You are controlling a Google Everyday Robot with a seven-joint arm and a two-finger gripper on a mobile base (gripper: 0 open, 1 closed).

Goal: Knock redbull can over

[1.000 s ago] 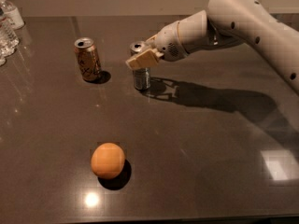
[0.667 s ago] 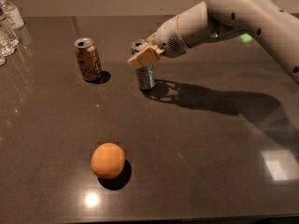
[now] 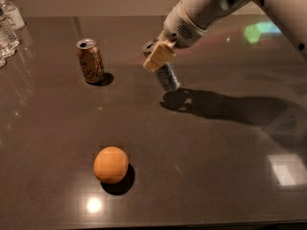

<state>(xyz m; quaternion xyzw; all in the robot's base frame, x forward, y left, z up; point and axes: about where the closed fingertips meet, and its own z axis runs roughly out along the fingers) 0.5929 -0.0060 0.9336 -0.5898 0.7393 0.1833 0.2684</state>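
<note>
The redbull can point(image 3: 168, 76) is a slim silver-grey can with bluish markings, at the table's middle back. It is tilted, its top leaning up and to the left and its base near the table. My gripper point(image 3: 159, 56), with tan pads, is against the can's upper part and covers part of it. The white arm reaches in from the upper right.
A wider brown-gold can point(image 3: 90, 61) stands upright to the left of the redbull can. An orange point(image 3: 111, 165) lies near the front of the dark table point(image 3: 216, 166). Clear water bottles point(image 3: 6, 28) stand at the far left edge.
The redbull can stood upright before and now leans over. My gripper and the can have shifted a little to the right, and the arm has swung up higher.
</note>
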